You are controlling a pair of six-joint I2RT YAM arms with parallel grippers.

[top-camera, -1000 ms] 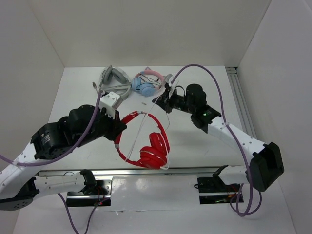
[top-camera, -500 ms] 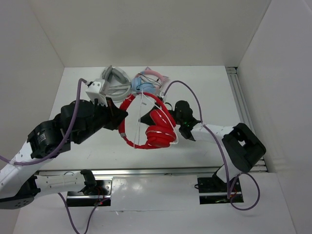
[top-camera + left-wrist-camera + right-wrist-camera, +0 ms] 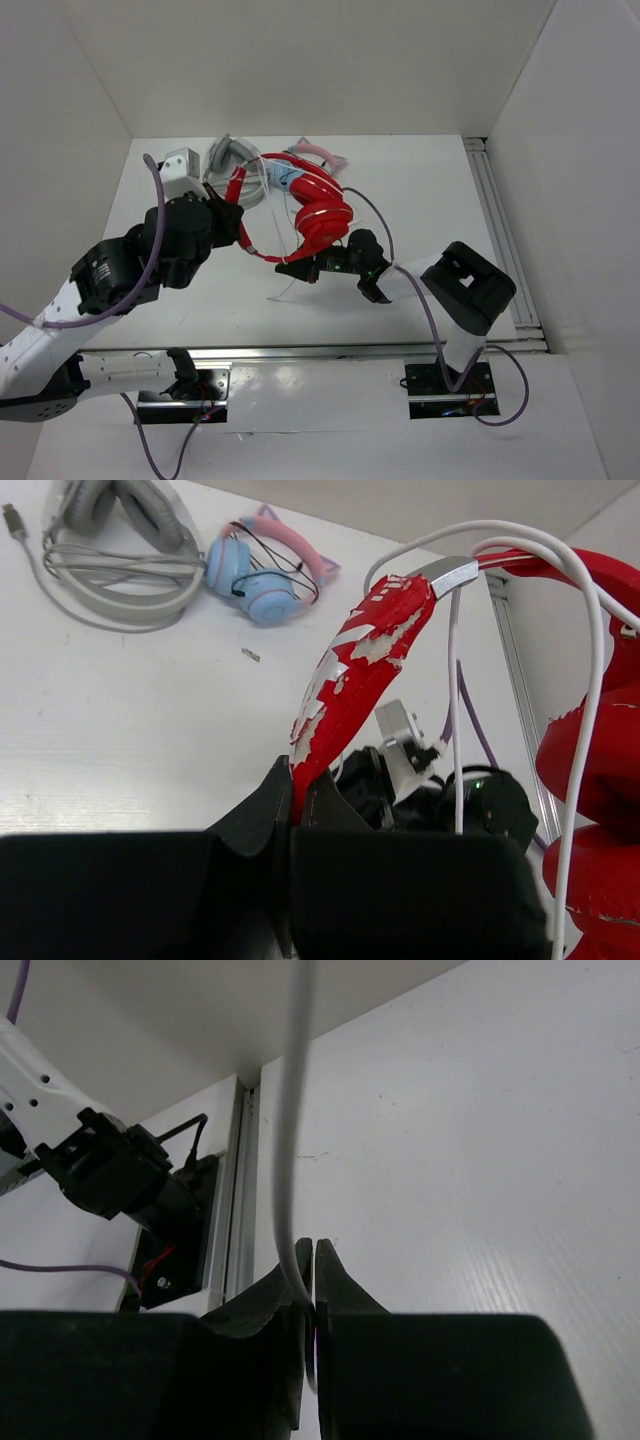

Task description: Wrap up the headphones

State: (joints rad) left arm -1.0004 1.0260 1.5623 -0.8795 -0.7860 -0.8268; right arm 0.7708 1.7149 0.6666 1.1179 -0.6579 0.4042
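The red headphones (image 3: 305, 205) hang in the air over the middle of the table. My left gripper (image 3: 232, 215) is shut on their headband (image 3: 350, 680), whose red coating is peeling. The two earcups (image 3: 600, 790) dangle to the right, and the white cable (image 3: 592, 630) loops over the band. My right gripper (image 3: 288, 269) sits low, in front of the earcups and pointing left. It is shut on the thin white cable (image 3: 295, 1110), which runs up out of the jaws (image 3: 314, 1252).
Grey-white headphones (image 3: 228, 160) and light-blue and pink cat-ear headphones (image 3: 262, 580) lie at the back of the table. A metal rail (image 3: 500, 230) runs along the right edge. White walls close in the left, back and right sides.
My left gripper has raised the red headphones and carried them back. My right arm has swung from the back of the table to the front middle, folding in low with the cable.
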